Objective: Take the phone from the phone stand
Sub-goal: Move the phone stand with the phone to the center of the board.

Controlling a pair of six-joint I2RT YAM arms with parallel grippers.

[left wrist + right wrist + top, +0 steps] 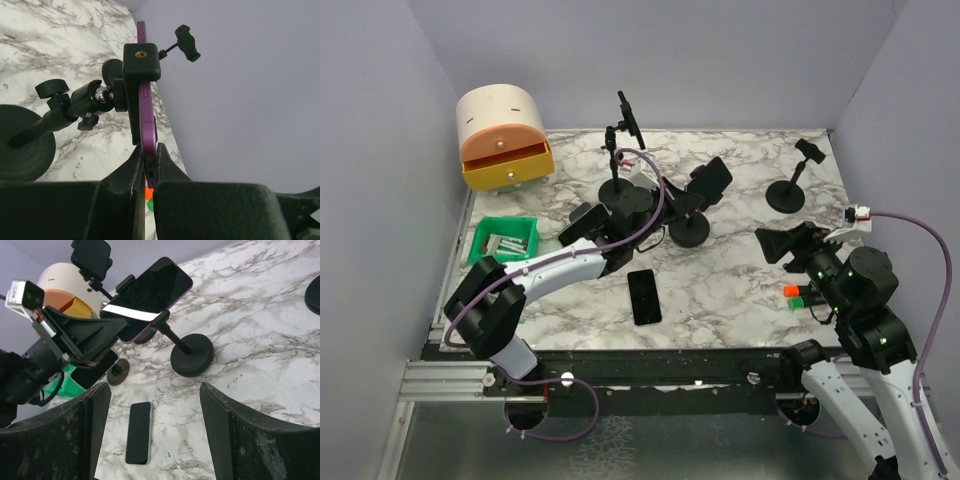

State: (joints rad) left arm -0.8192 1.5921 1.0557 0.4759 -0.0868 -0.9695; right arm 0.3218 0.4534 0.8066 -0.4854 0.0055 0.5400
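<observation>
The phone stand (692, 230) sits roughly mid-table with the phone (712, 181) clamped up in it. The left gripper (149, 152) is right on the phone's lower end, touching it. A second stand (620, 190) is behind and to the left, and a third stand (785, 195) is at the far right. A spare phone (644, 297) lies flat on the table (740, 290), nearer the front. A drawer box (503, 137) is in the far-left corner, with a bin (505, 240) in front of it. The right gripper (767, 245) hangs right of the middle stand, apart from it.
</observation>
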